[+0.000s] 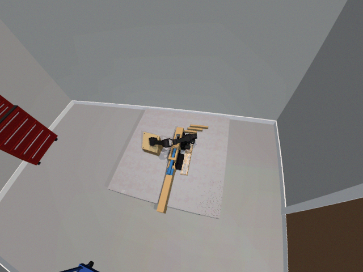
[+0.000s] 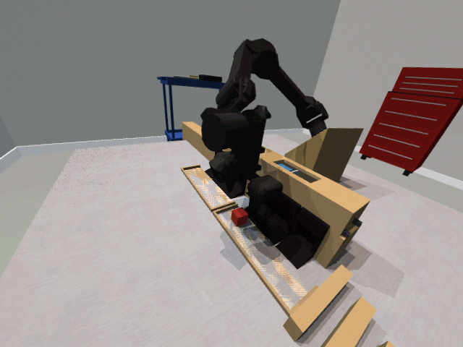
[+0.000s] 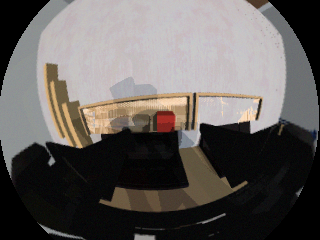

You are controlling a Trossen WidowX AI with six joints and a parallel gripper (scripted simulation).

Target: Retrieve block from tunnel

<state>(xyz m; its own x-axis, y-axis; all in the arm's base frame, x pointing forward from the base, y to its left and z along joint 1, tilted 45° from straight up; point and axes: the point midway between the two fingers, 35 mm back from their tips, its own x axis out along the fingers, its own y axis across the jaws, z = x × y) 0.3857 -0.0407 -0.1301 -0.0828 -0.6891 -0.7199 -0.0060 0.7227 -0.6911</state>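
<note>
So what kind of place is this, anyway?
Probably a workshop or garage-like room: a red tool chest with rows of drawers stands near one wall, and a blue cart carries a few things on top.

One arm (image 1: 165,142) (image 2: 263,59) with one pincer (image 1: 187,144) (image 2: 247,203) (image 3: 166,130). On the bench (image 1: 140,175) (image 2: 112,224) (image 3: 160,50): one red block (image 2: 239,217) (image 3: 166,121), one tunnel (image 1: 179,133) (image 2: 336,194) (image 3: 207,172), two shallow trays (image 1: 185,164) (image 2: 247,255) (image 3: 135,99) and at least three loose rods (image 1: 199,126) (image 2: 321,302) (image 3: 52,95). Two blue pieces (image 1: 170,167) show from above. Around it: one red cabinet (image 1: 26,134) (image 2: 411,119) and one blue cart (image 1: 81,267) (image 2: 190,82). The black parts by the tunnel are too dark to count.
</note>
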